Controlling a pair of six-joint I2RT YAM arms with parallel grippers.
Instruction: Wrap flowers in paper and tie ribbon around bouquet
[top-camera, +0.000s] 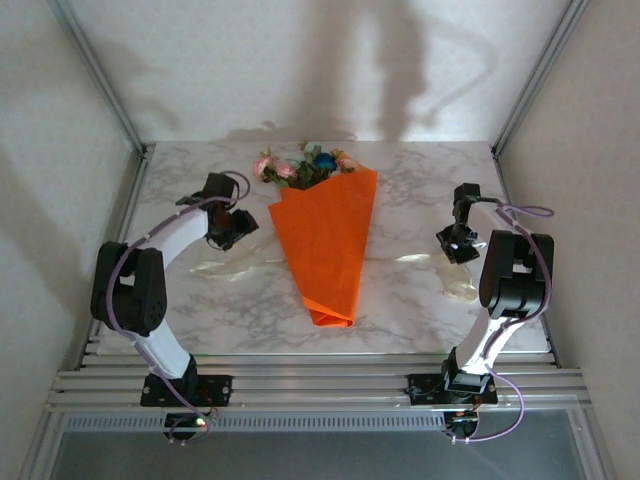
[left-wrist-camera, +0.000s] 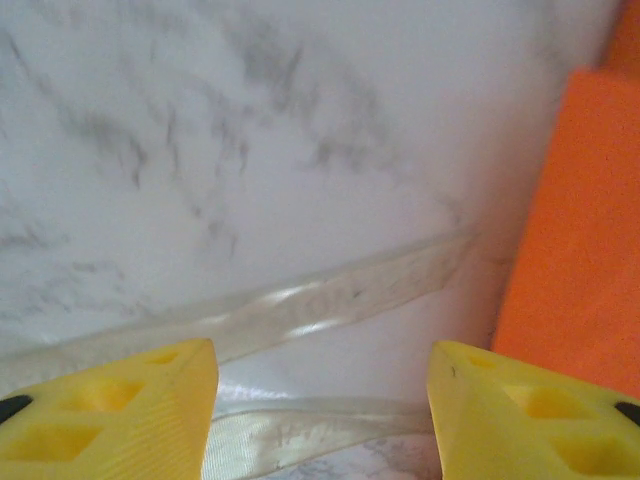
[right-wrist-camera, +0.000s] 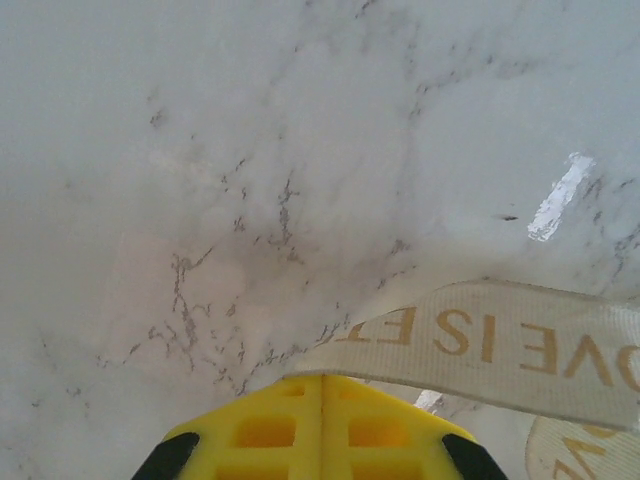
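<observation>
Yellow fingers (left-wrist-camera: 150, 400) of left gripper (left-wrist-camera: 320, 365) spread apart, low over left tail of ribbon (left-wrist-camera: 300, 310), not touching it. Right gripper (right-wrist-camera: 322, 385) fingers pressed together; ribbon meets tips, apparently pinched. Step in hand: secure both tails. Grasp left tail flat, clear of paper (left-wrist-camera: 580, 230); pull evenly, avoid dragging bouquet (top-camera: 325, 240) off table (top-camera: 420, 190) centre. Ribbon run under bouquet hidden. Right pinch point cut off. Flowers (top-camera: 305, 165) small, blurred.
</observation>
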